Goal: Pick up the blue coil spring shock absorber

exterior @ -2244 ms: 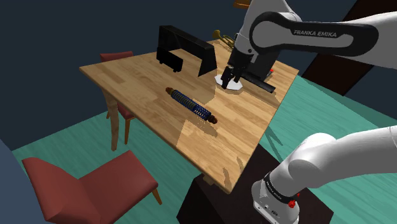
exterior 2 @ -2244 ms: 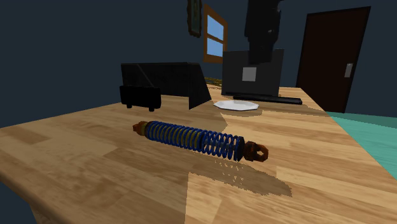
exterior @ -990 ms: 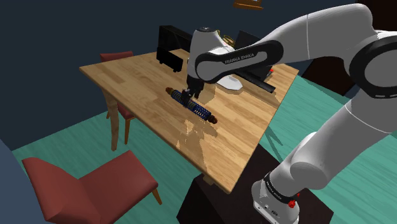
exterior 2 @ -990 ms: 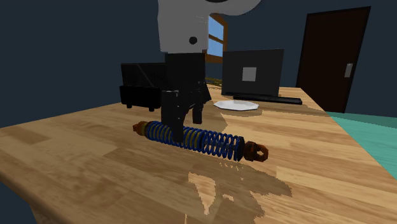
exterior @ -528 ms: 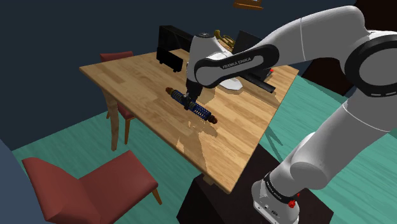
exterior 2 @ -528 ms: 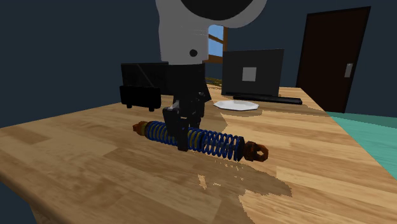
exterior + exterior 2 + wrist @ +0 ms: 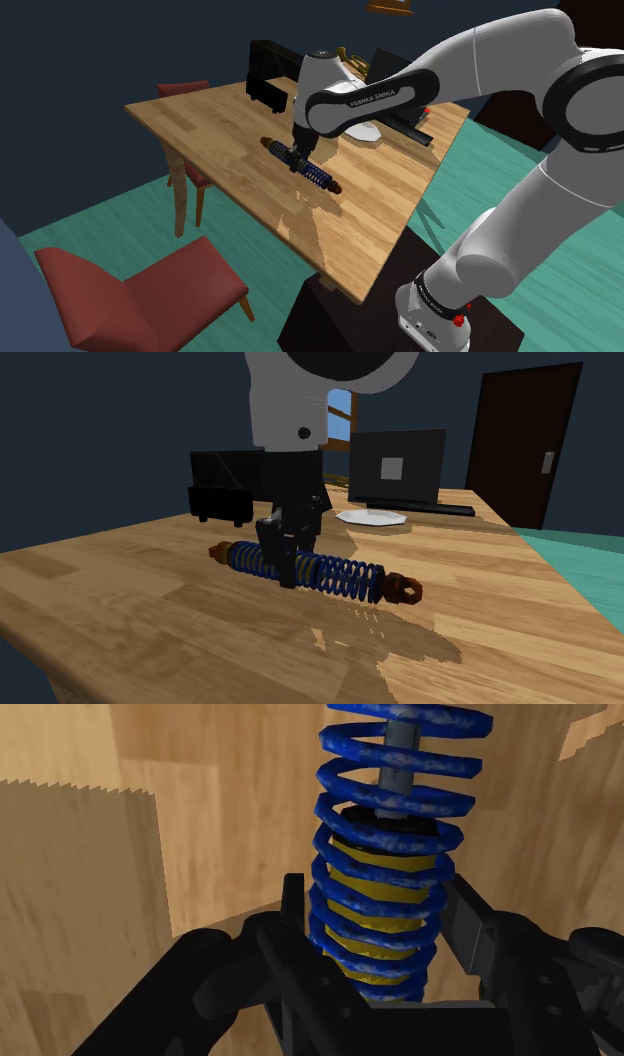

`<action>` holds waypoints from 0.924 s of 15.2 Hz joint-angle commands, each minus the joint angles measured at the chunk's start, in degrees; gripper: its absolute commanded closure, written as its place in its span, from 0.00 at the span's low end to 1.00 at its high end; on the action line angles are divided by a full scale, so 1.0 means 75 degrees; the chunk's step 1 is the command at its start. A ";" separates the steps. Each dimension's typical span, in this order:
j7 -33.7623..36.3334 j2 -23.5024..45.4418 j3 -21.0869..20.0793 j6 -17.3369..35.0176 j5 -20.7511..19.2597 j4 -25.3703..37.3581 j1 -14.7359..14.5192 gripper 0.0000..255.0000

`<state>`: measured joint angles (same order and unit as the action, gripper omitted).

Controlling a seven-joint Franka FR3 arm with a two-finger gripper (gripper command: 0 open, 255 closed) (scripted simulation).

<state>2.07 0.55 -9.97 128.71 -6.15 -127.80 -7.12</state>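
Note:
The blue coil spring shock absorber (image 7: 318, 176) lies on the wooden table (image 7: 220, 130), with brown eyelets at both ends. My black gripper (image 7: 297, 160) comes straight down on it, nearer the end toward the shoulder view's left. In the second exterior view the gripper (image 7: 288, 562) straddles the spring (image 7: 340, 576) left of its middle. In the wrist view the blue coils with a yellow core (image 7: 395, 854) run away from the hand, and the two fingers (image 7: 292, 919) press on either side of them. The gripper (image 7: 375, 929) is shut on the shock absorber.
A black box-like object (image 7: 275, 75) stands at the table's far side. A white plate (image 7: 365, 132) and a dark screen (image 7: 395, 467) are behind the arm. Red chairs (image 7: 140, 290) stand in front of the table and beyond its left corner (image 7: 185, 90).
Over the last second the gripper sank a little onto the spring and its fingers closed on the coils. The shock absorber has stayed where it was.

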 commanded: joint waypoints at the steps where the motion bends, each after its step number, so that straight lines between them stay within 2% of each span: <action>1: -0.0030 -0.0073 -0.0001 -0.0151 0.0029 0.0076 -0.0001 1.00; 14: -0.0240 -0.0642 0.0007 -0.1453 0.0222 0.0828 -0.0005 1.00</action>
<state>0.54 -3.93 -10.01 118.73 -4.59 -122.22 -7.23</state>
